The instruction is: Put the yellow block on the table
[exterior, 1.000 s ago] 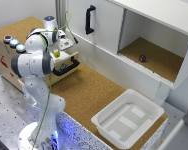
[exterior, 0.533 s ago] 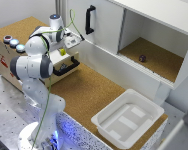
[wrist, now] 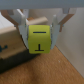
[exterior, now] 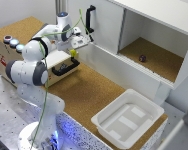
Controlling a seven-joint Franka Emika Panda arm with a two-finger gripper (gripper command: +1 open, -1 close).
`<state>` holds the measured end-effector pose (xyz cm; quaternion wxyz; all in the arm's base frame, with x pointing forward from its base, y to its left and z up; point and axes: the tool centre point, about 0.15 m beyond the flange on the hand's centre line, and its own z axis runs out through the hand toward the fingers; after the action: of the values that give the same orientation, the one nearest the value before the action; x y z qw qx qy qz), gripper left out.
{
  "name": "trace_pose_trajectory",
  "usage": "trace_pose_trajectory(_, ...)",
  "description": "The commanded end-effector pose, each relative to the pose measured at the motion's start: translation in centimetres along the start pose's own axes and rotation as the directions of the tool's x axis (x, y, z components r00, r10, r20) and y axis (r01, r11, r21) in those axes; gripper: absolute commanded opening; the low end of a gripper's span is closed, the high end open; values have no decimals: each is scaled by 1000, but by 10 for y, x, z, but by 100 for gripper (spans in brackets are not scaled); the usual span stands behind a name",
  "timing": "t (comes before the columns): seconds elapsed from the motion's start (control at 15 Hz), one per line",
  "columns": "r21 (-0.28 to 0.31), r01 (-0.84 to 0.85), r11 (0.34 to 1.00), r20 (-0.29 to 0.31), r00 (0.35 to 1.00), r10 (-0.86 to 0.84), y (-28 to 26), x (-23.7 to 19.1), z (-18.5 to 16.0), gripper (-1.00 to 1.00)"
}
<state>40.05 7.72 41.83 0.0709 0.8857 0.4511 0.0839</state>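
Even, diffuse light filled the room, with only faint shadows. Both pictures were soft: my wrist view blurred badly, my exterior view slightly hazy toward its edges.

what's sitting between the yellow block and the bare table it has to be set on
Nothing visible blocks it. The gripper holds the yellow block at the edge of the wooden box, above its black handle. Open cork table lies just beside the box, toward the white tub.

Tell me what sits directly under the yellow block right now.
The yellow block hangs clamped in the gripper. In the wrist view, brown cork table and the wooden box's black handle lie below; the spot straight beneath is covered by the block.
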Motion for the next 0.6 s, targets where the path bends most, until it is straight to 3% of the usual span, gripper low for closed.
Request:
trace_pose_trajectory(0.0,46,-315,948,0,949,316,41,-74,70,-100)
trace_pose_trajectory(0.07,59,-394,917,2,919,395,42,-85,88,-100)
trace_pose_trajectory(0.2,-17,-510,860,66,857,510,40,-97,122,-100)
trace_pose_trajectory(0.27,9,-558,830,45,829,557,41,-104,131,-100)
trace_pose_trajectory(0.33,-68,-611,788,53,787,615,41,-109,146,-100)
trace_pose_trajectory(0.4,7,-660,751,-9,751,660,45,-120,162,-100)
trace_pose_trajectory(0.53,49,-725,687,-45,686,726,45,-131,203,-100)
